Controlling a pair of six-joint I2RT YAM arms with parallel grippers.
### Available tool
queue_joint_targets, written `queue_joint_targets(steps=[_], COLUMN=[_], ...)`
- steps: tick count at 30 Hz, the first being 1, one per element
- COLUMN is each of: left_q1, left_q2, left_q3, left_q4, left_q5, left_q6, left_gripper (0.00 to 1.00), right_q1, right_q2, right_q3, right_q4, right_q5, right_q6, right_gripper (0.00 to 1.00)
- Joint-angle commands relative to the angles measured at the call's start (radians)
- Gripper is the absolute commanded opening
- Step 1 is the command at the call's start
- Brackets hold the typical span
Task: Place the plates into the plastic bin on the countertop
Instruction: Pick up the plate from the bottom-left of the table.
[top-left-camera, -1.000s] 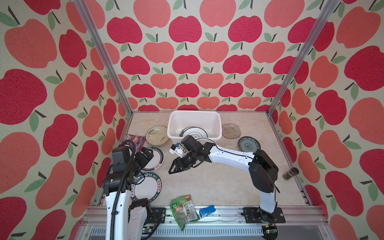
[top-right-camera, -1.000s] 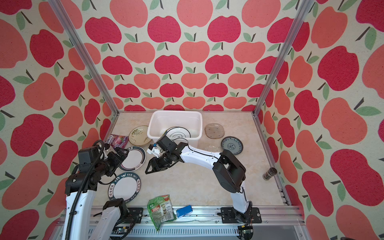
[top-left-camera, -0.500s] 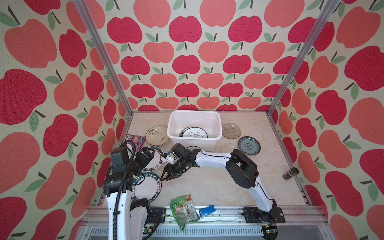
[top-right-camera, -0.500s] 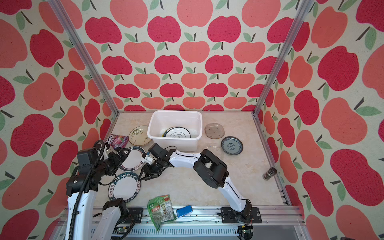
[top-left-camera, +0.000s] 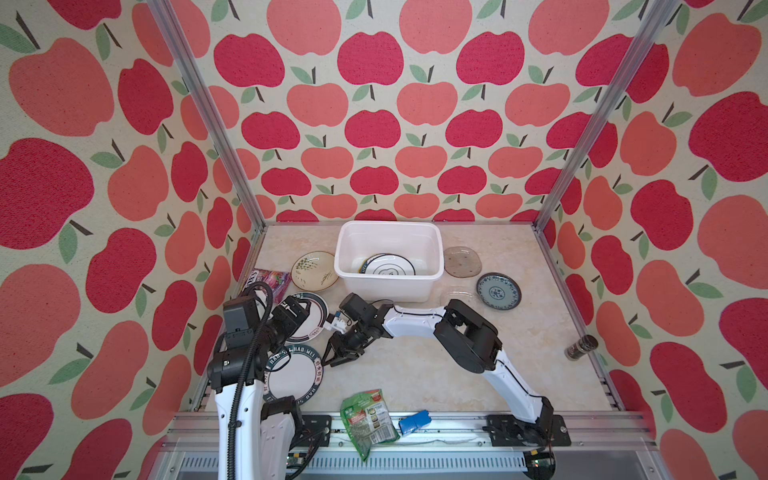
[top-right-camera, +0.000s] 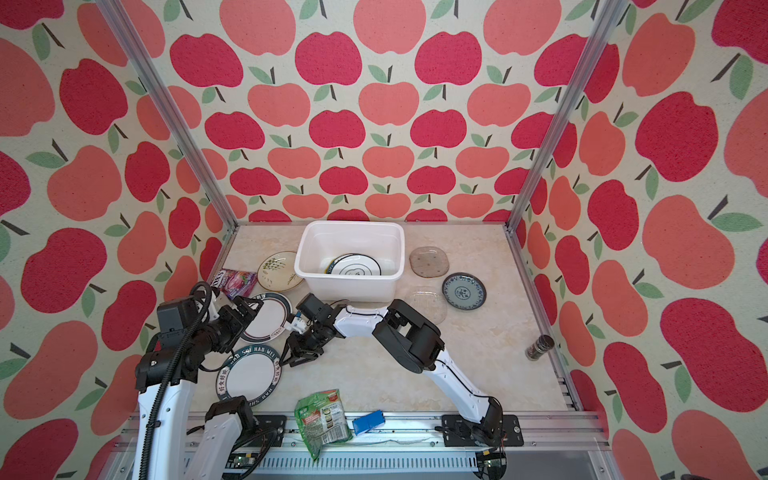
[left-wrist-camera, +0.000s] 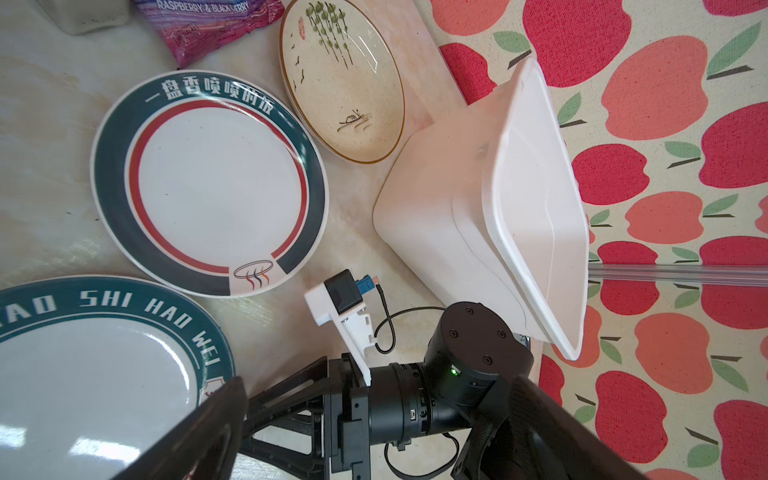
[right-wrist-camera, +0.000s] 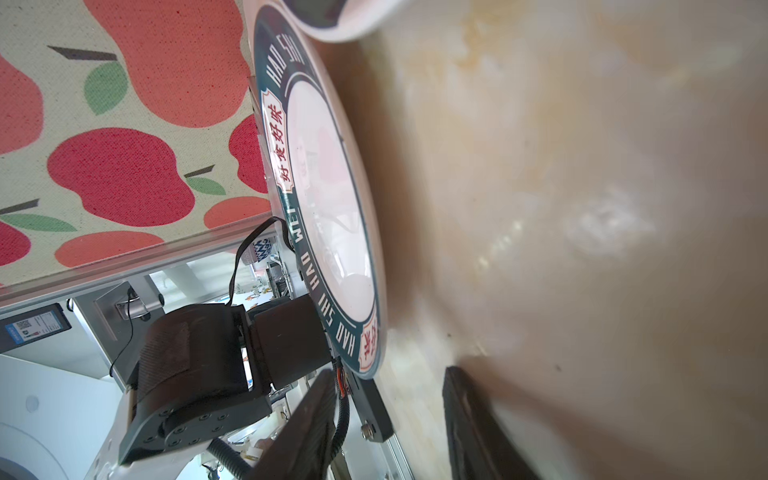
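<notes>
Right wrist view: right end effector (right-wrist-camera: 390, 376), jaws narrowly apart and empty, beside the lettered plate (right-wrist-camera: 328, 195); left end effector (top-left-camera: 297, 308) wide, empty.

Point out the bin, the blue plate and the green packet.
bin (top-left-camera: 386, 286): in a top view, front wall.
blue plate (top-left-camera: 498, 291): in a top view, centre.
green packet (top-left-camera: 368, 419): in a top view, middle.

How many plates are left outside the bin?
6: cream plate left of the bin; red-ringed plate and lettered plate by the left arm; smoky plate and blue plate right of it; clear plate behind the right arm. Others may be hidden.
</notes>
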Motion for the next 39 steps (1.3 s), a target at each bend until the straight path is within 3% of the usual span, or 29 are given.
queue_joint_targets(steps=[1, 15, 24, 31, 39], left_q1=[-0.006, -0.007, -0.009, -0.007, -0.008], left_q2=[-0.007, -0.024, -0.015, 0.000, -0.004], left_q3=[-0.016, -0.014, -0.017, 0.001, -0.019], left_q4=[0.023, 0.005, 0.020, 0.018, 0.025], left_q5=[0.012, 0.002, 0.007, 0.002, 0.006], left_q6=[0.019, 0.020, 0.026, 0.034, 0.034], left_gripper=[1.00, 1.00, 1.00, 1.00, 0.99], right_q1=[0.001, 0.034, 0.040, 0.023, 0.017], right_q2=[0.034, 0.131, 0.178, 0.160, 0.104], right_q3=[0.030, 0.088, 0.139, 0.106, 0.029], right_q4=[0.037, 0.125, 0.076, 0.078, 0.103], right_q5=[-0.014, -0.046, -0.043, -0.020, 0.008], right_q6=[0.034, 0.152, 0.154, 0.160, 0.161], right_gripper=[0.44, 0.36, 0.29, 0.12, 0.04])
